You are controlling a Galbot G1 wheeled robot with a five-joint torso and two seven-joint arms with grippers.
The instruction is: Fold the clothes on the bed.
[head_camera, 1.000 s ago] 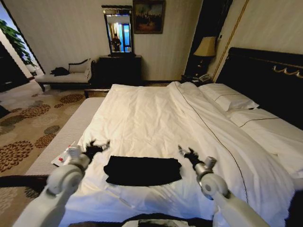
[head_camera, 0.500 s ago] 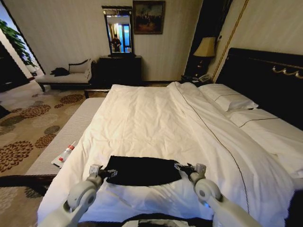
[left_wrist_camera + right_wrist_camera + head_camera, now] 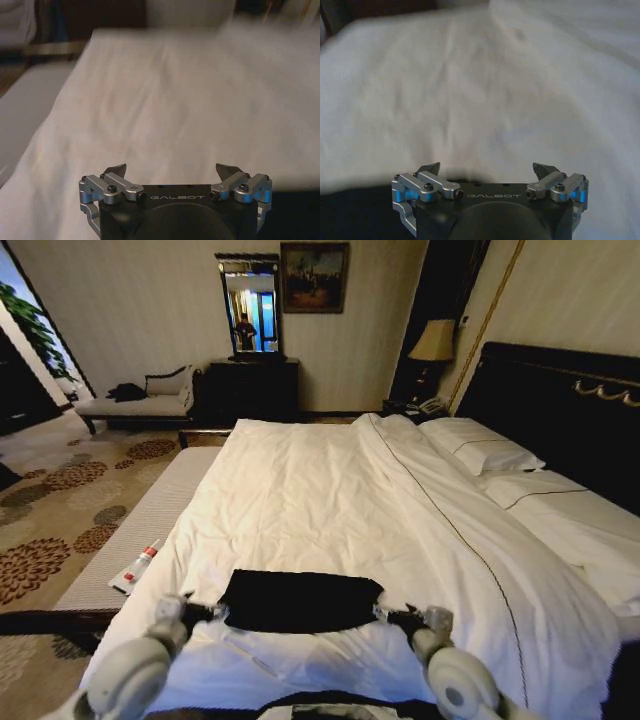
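Observation:
The clothes, a black T-shirt [image 3: 300, 600], lie folded into a flat rectangle near the front edge of the bed [image 3: 320, 490], on its white duvet. My left gripper [image 3: 207, 613] sits low at the shirt's near left corner, and my right gripper [image 3: 393, 616] at its near right corner. Both are open. In the left wrist view the left gripper [image 3: 172, 170] spreads wide over white duvet, with black fabric [image 3: 295, 210] beside it. The right gripper [image 3: 487, 169] is equally wide in the right wrist view, dark cloth [image 3: 355, 210] at its side. Whether the fingertips touch the shirt cannot be seen.
A pale bench [image 3: 130, 530] runs along the bed's left side with a small white tube [image 3: 135, 568] on it. Pillows [image 3: 480, 450] and the dark headboard [image 3: 560, 410] are at the right. A chaise [image 3: 140, 400] and dresser [image 3: 250, 385] stand by the far wall.
Both grippers have drawn back toward me, from beside the shirt's far edge to its near corners. The shirt has not moved.

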